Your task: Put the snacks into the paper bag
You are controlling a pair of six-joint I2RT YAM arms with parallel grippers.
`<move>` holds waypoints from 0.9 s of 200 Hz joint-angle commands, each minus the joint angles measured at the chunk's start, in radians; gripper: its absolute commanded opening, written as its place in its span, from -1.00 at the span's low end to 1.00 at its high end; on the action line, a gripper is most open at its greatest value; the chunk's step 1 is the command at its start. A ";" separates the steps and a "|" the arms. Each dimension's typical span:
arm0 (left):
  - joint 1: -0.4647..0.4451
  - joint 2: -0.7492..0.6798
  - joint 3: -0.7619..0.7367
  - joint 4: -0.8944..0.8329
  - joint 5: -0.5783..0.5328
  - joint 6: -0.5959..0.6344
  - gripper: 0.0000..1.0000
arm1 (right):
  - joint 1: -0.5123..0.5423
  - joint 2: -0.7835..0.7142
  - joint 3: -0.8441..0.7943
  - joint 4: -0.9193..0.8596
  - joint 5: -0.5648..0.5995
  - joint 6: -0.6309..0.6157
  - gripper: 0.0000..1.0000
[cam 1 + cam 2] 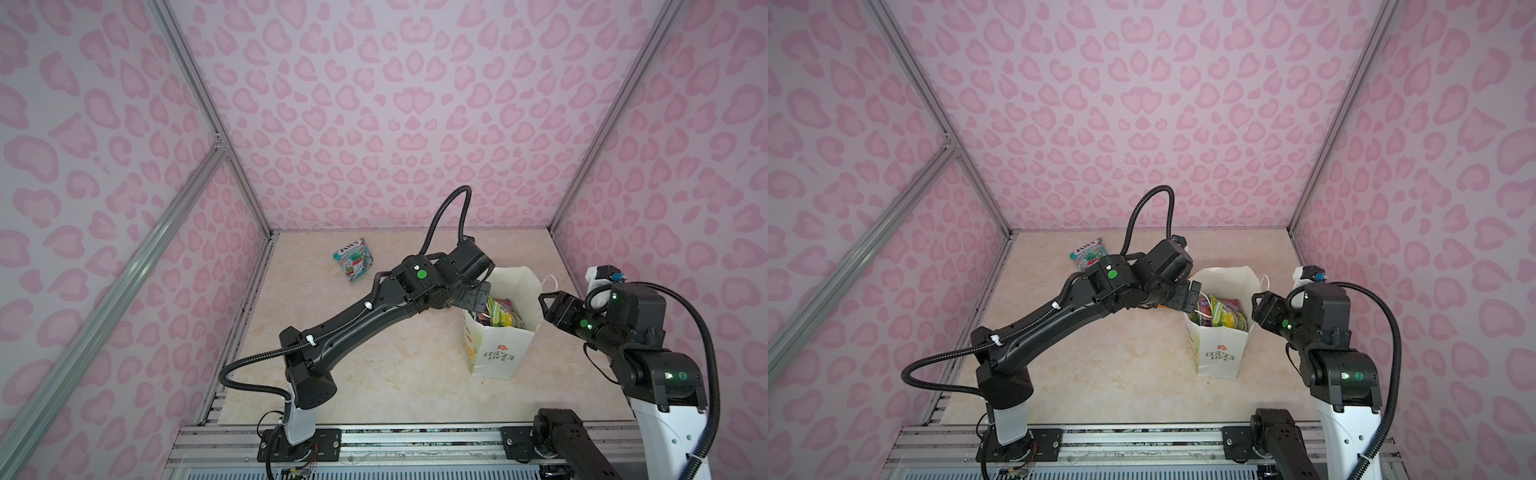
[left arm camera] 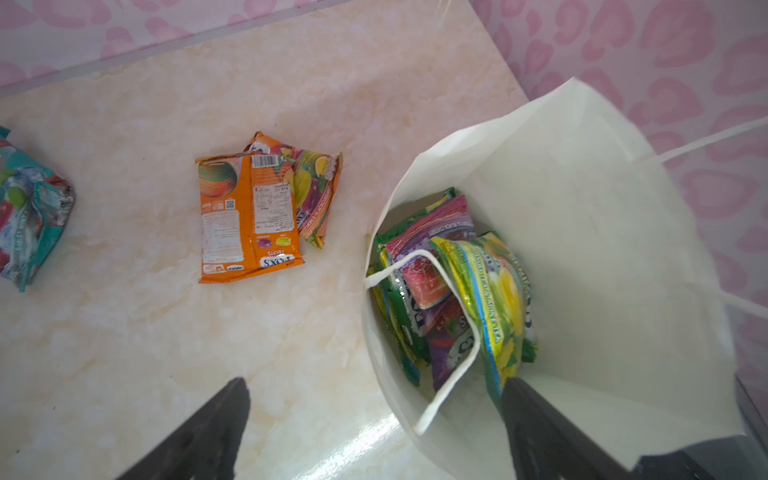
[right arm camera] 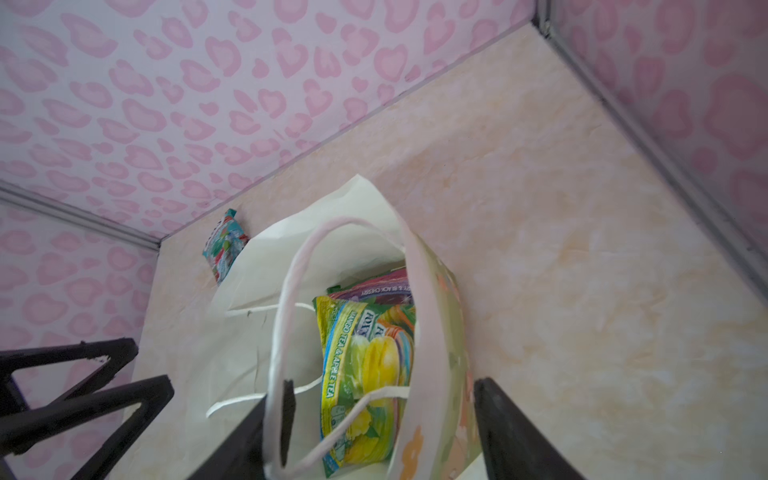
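The white paper bag (image 1: 498, 353) (image 1: 1219, 353) stands upright at the right of the table, with several green-yellow and purple snacks (image 2: 457, 291) (image 3: 365, 365) inside. My left gripper (image 2: 376, 380) (image 1: 482, 297) is open across the bag's left rim, one finger (image 2: 540, 428) inside and one outside. My right gripper (image 3: 384, 381) (image 1: 545, 301) is open astride the bag's right wall and its handle loop (image 3: 286, 291). An orange pouch (image 2: 249, 216) lies on a second fruit-print pouch (image 2: 318, 187) on the table beside the bag. A teal pouch (image 1: 353, 258) (image 1: 1089, 254) lies at the back left.
Pink heart-print walls with aluminium frame posts (image 1: 253, 199) enclose the marble-look table (image 1: 374, 374) on three sides. The bag stands close to the right wall. The left arm (image 1: 353, 324) stretches diagonally over the table's middle. A metal rail (image 1: 415, 440) runs along the front edge.
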 commanded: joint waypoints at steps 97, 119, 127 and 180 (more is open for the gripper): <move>0.078 -0.184 -0.343 0.226 0.243 -0.044 0.88 | 0.275 0.302 0.433 -0.018 0.050 -0.041 0.51; 0.085 -0.189 -0.354 0.231 0.253 -0.028 0.85 | 0.501 0.454 0.537 -0.052 0.206 -0.062 0.53; 0.088 -0.183 -0.352 0.230 0.257 -0.028 0.84 | 0.513 0.496 0.555 -0.051 0.178 -0.062 0.54; 0.096 -0.140 -0.330 0.233 0.257 -0.045 0.69 | 0.518 0.602 0.431 0.037 -0.004 -0.071 0.57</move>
